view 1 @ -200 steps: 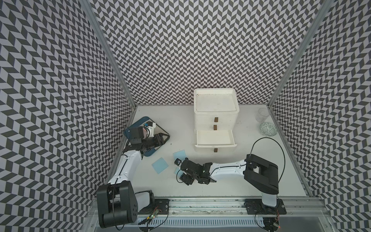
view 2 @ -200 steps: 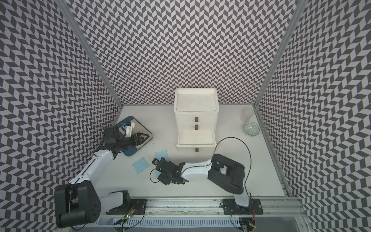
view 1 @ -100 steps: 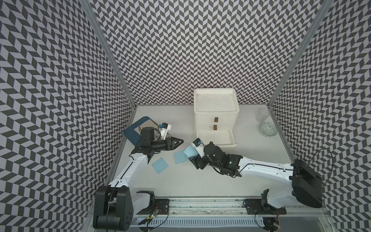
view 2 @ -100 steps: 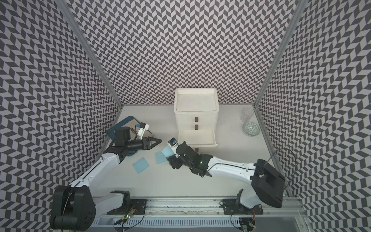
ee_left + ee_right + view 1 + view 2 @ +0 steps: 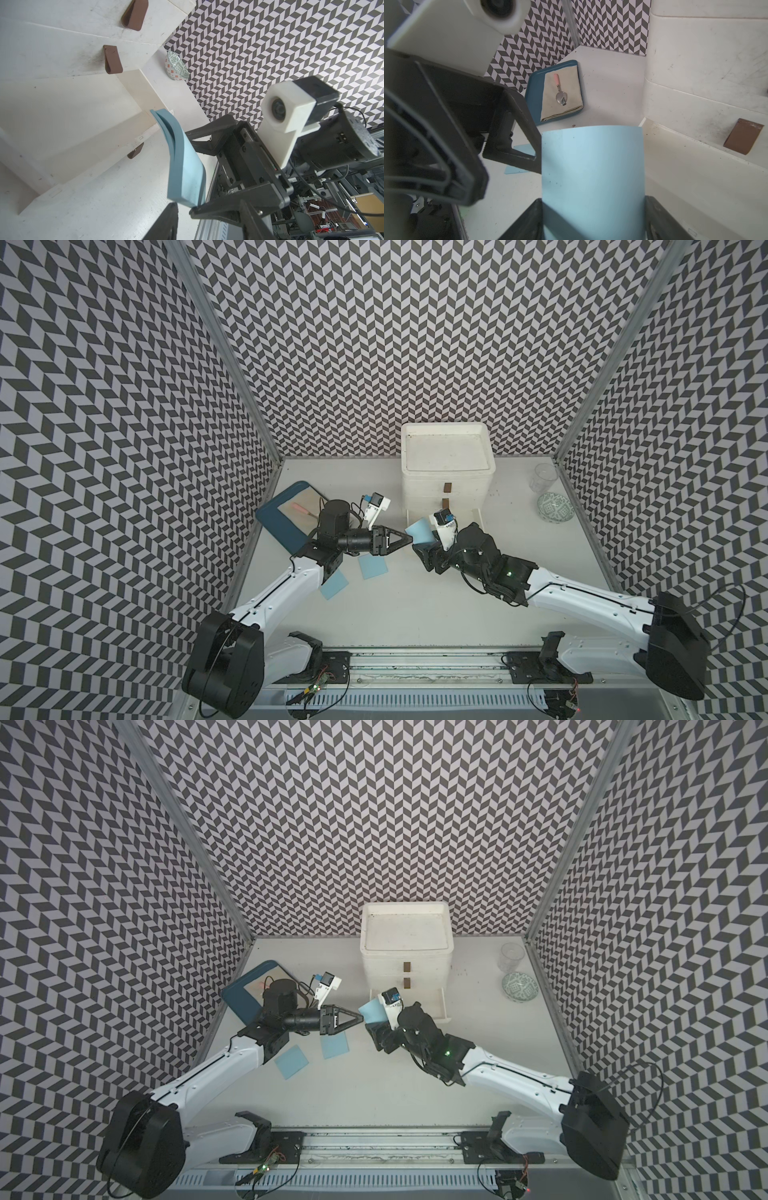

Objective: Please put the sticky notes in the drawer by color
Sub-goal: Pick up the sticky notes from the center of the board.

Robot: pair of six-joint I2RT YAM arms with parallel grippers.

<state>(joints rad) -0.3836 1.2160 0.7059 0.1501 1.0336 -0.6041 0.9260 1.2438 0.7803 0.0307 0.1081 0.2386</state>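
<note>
My right gripper (image 5: 429, 542) (image 5: 591, 218) holds a pale blue sticky note (image 5: 419, 528) (image 5: 591, 166), which bows between its fingers, raised before the drawer (image 5: 446, 472). The box's bottom drawer (image 5: 441, 1006) stands pulled out. My left gripper (image 5: 405, 540) (image 5: 207, 207) points at the note's near corner (image 5: 185, 187) with its jaws apart, tips at the paper's edge. Two more blue sticky notes (image 5: 372, 566) (image 5: 334, 585) lie flat on the table under the left arm. No other colour of note shows.
A dark blue tray (image 5: 282, 522) at the back left carries a beige cloth and a pink-handled spoon (image 5: 560, 91). A clear glass (image 5: 544, 477) and a patterned bowl (image 5: 555, 508) stand at the back right. Brown handles (image 5: 113, 62) stick out from the drawer fronts.
The right arm has lifted a blue note off the table and carried it up before the drawer. The left gripper has swung from the tray across to that note, its jaws narrowing.
</note>
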